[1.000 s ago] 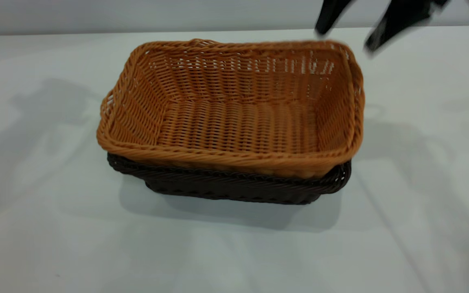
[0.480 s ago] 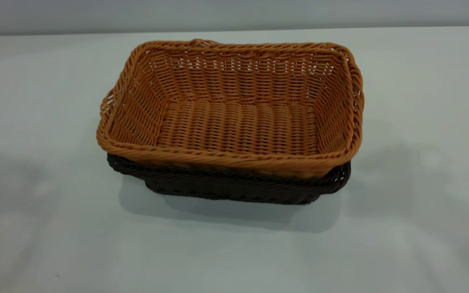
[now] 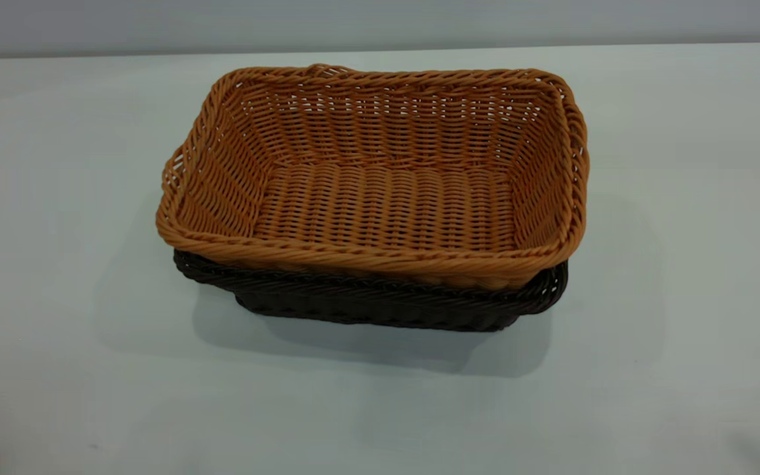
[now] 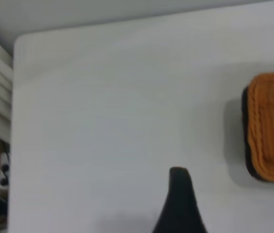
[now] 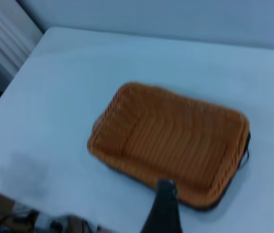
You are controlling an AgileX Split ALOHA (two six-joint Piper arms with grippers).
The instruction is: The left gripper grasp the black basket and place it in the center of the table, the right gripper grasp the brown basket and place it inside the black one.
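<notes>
A second ago our right gripper [image 5: 162, 204] was by the far corner of the brown basket [image 3: 380, 178], but it had pulled up, holding nothing, jaws hidden from us, leaving that basket nested in the black basket [image 3: 380, 303] below it, so we judged the job done.

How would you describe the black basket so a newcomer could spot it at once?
On the pale table, find the stack of two woven baskets at its middle. The black basket is the lower one, only its braided rim and front wall showing beneath the orange-brown basket nested inside it; its near-black colour sets it apart.
</notes>
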